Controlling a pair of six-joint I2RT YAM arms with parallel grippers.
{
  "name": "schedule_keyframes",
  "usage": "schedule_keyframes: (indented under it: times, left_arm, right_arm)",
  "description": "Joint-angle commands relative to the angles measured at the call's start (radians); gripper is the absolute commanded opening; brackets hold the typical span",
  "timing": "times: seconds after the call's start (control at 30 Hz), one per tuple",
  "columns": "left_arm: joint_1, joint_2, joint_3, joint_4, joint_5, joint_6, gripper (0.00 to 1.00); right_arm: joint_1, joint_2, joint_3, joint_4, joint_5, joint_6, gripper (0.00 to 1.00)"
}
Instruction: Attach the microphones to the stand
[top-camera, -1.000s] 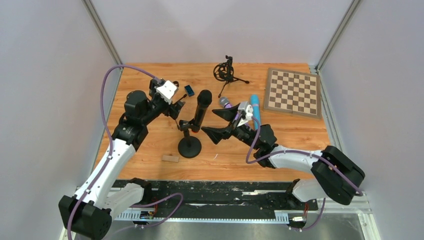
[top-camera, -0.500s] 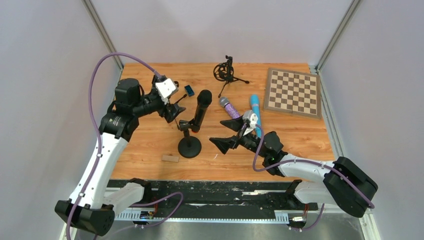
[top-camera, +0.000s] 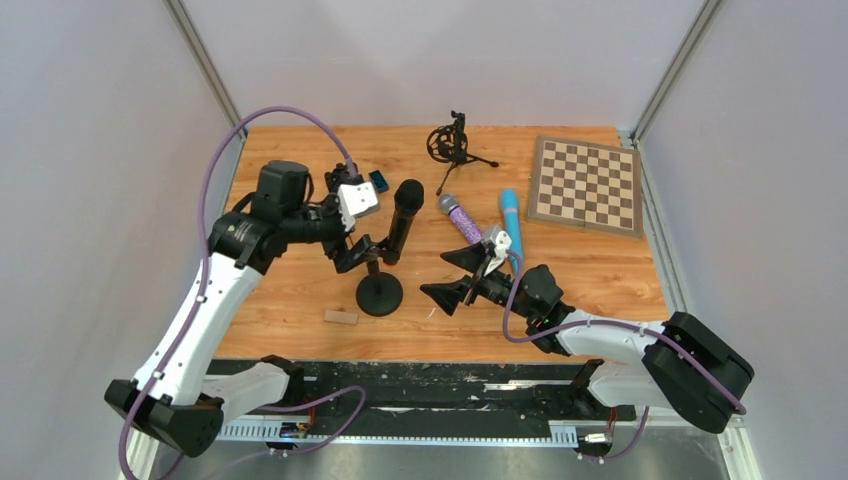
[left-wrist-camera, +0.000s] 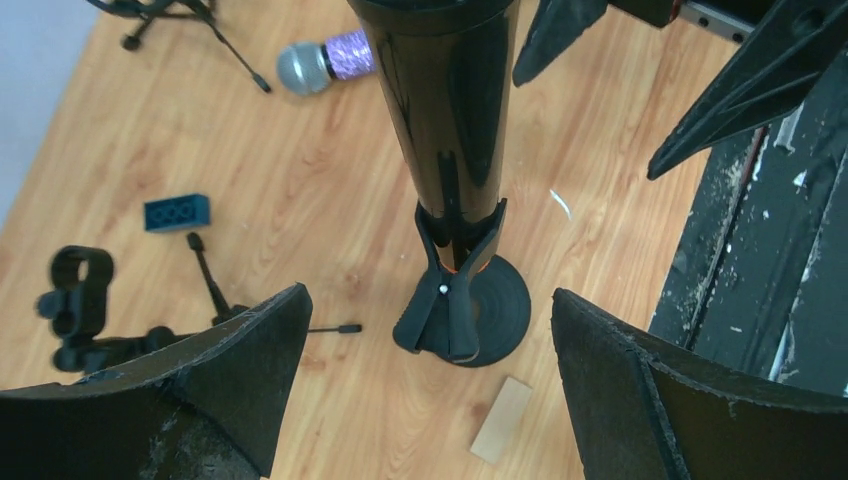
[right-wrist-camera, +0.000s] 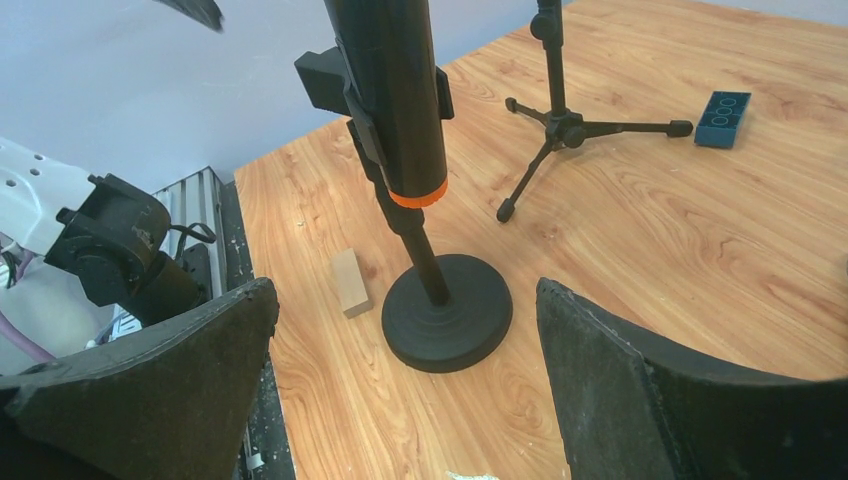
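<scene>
Sitting clipped in the stand (top-camera: 379, 294), the black microphone (top-camera: 404, 212) looks done; the purple microphone (top-camera: 460, 217) and light blue microphone (top-camera: 511, 215) lie unmounted, with left gripper (top-camera: 358, 252) and right gripper (top-camera: 437, 273) spread, empty.

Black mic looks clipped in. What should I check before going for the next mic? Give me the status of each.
1. Black microphone held by the clip of the round-base stand: ok.
2. Left gripper open, fingers either side of the stand, touching nothing: ok.
3. Right gripper open and empty: ok.
4. Purple microphone lying flat, nothing on it: ok.
5. Light blue microphone lying flat, near end hidden by the right gripper: cannot tell.
6. Small tripod stand holder empty: ok; fit for the next microphone: cannot tell.
</scene>
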Motion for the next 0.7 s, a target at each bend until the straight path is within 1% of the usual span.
schedule_keyframes:
  times: [0.0, 0.13, 0.23, 0.43, 0.67]
  left_arm:
    - [-0.039, 0.052, -0.011, -0.004, -0.071, 0.016, 0.97]
    - [-0.054, 0.069, -0.03, 0.037, -0.096, 0.028, 0.98]
    - [-0.058, 0.085, -0.036, 0.039, -0.105, 0.046, 0.97]
    - [-0.058, 0.11, -0.069, 0.037, -0.089, 0.07, 0.93]
    - [-0.058, 0.107, -0.118, 0.058, -0.063, 0.08, 0.86]
  right_arm:
    - [-0.002, -0.007, -0.01, 0.009, -0.018, 0.012, 1.0]
    - [-0.003, -0.01, -0.023, 0.007, -0.015, 0.023, 1.0]
    - [-0.003, -0.006, -0.029, 0.009, -0.015, 0.029, 1.0]
    - [-0.003, 0.011, -0.03, 0.009, -0.013, 0.032, 1.0]
    - [-0.003, 0.026, -0.027, 0.01, -0.01, 0.039, 1.0]
